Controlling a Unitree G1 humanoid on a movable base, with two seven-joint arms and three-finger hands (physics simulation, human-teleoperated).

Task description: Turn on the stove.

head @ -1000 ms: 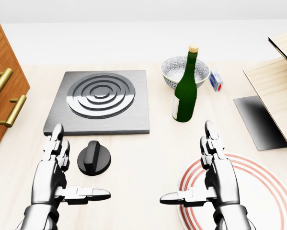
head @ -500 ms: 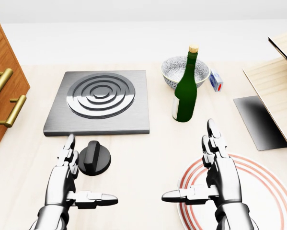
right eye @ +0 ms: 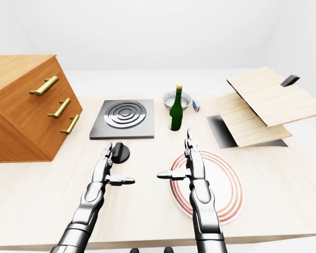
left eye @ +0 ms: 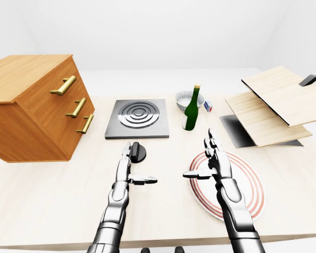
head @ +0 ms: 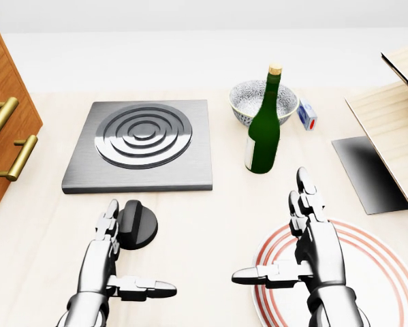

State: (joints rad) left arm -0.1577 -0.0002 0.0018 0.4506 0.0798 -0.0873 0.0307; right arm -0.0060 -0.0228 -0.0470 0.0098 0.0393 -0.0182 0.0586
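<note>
The stove [head: 144,143] is a grey square plate with a ringed burner, in the upper left of the head view. Its black round knob [head: 139,225] lies on the table just below the plate. My left hand [head: 132,255] is open, its straight fingers [head: 110,216] lying against the knob's left edge and its thumb pointing right, below the knob. Nothing is held in it. My right hand [head: 278,235] is open too, hovering over the left rim of a red-ringed plate [head: 374,272], well to the right of the knob.
A green bottle [head: 263,129] stands right of the stove, with a patterned bowl [head: 246,103] and a small box [head: 307,114] behind it. A wooden drawer cabinet [left eye: 36,105] fills the left. Stacked wooden boards [left eye: 274,105] and a dark mat [head: 367,170] lie right.
My left hand has slid right and lower in the head view, from left of the knob to touching its left edge. The right hand has barely moved.
</note>
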